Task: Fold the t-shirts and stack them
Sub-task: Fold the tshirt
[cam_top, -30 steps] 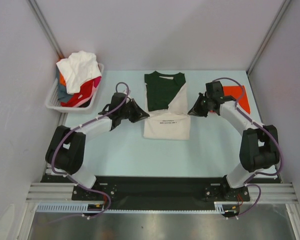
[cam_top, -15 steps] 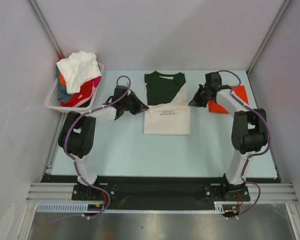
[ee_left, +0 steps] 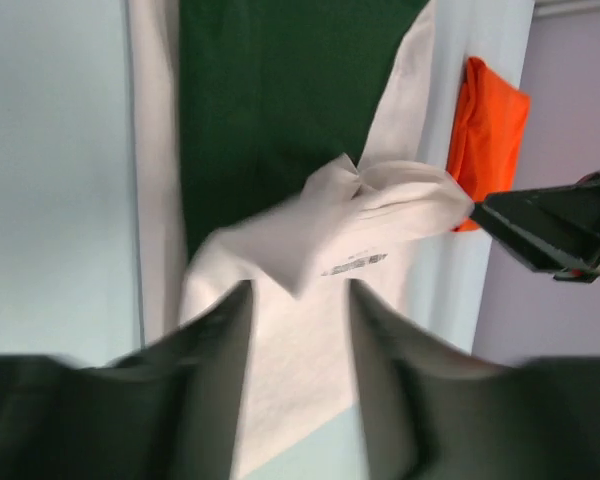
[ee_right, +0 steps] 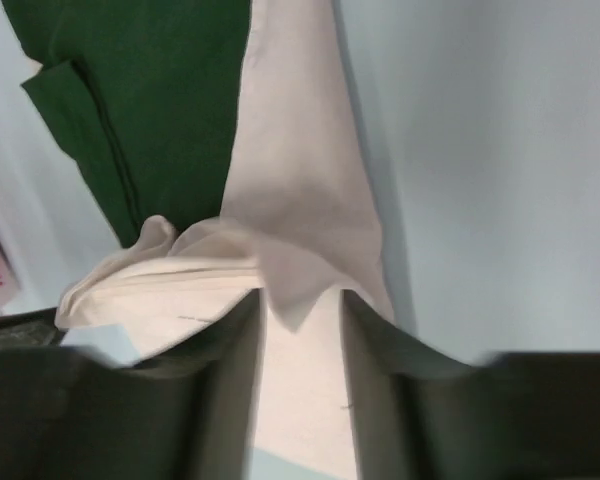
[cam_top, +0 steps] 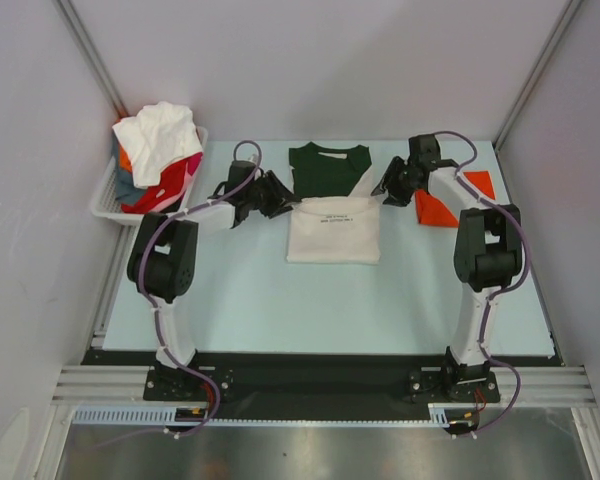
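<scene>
Fold risk: cream t-shirt (cam_top: 332, 228) mid-bench, near hem lifted toward the dark green shoulders, both corners just released.
Left pincer (cam_top: 277, 196) and right pincer (cam_top: 385, 190) each let go of a corner of the folded flap; wrist views show cloth bunched between the fingers. Uneven travel or an early let-go on one side would skew the crease or drop the flap short. Orange-red t-shirt (cam_top: 442, 205) lies just right, basket (cam_top: 104, 203) of t-shirts far left.

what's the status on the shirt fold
Left gripper and right gripper each release cream shirt hem, laid over green top. Orange shirt beside right arm. Nothing blocking.
</scene>
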You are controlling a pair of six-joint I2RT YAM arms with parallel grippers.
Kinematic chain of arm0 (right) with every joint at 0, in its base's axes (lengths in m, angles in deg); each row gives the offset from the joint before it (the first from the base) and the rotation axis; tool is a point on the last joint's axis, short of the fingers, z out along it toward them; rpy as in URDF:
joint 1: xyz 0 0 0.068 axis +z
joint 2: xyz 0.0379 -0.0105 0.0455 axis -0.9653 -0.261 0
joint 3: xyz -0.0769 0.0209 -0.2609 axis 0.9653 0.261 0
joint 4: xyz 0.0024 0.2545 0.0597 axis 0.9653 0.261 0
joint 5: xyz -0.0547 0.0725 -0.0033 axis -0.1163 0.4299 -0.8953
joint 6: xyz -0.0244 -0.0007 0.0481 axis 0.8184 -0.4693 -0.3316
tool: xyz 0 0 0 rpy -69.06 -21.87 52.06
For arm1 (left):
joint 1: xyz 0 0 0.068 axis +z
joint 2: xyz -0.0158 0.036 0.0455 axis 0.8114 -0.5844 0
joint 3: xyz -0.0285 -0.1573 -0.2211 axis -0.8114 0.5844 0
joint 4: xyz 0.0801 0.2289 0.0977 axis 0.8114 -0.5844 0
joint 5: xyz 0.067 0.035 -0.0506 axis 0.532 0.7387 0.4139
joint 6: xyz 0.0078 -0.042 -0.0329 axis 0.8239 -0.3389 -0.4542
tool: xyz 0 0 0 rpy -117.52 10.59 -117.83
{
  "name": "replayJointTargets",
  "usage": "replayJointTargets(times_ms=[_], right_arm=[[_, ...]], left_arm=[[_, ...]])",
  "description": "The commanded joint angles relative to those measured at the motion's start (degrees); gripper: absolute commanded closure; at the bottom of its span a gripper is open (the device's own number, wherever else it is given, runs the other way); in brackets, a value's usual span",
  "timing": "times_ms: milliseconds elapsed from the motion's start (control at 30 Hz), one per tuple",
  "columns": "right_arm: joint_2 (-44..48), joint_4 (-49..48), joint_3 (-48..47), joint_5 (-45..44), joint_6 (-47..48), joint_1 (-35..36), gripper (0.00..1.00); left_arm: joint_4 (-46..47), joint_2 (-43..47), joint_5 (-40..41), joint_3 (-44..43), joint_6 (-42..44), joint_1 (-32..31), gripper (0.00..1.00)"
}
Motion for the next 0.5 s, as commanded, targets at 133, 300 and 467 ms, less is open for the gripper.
replayJointTargets(times_ms=[133, 300, 467], right_arm=[[5.8, -4.9, 8.2, -3.9, -0.3, 0.6, 0.30], [18.4, -12.0, 23.8, -3.9, 0.2, 1.9, 0.31], [24.1, -12.6, 34.8, -1.9, 2.1, 2.6, 0.41]], left_arm=[[0.8, 3.3, 2.8, 2.3, 3.8, -0.1, 0.14], [0.4, 15.3, 7.4, 14.4, 5.6, -1.9, 0.10], [2.2, 20.0, 7.6, 24.3, 5.1, -5.2, 0.20]])
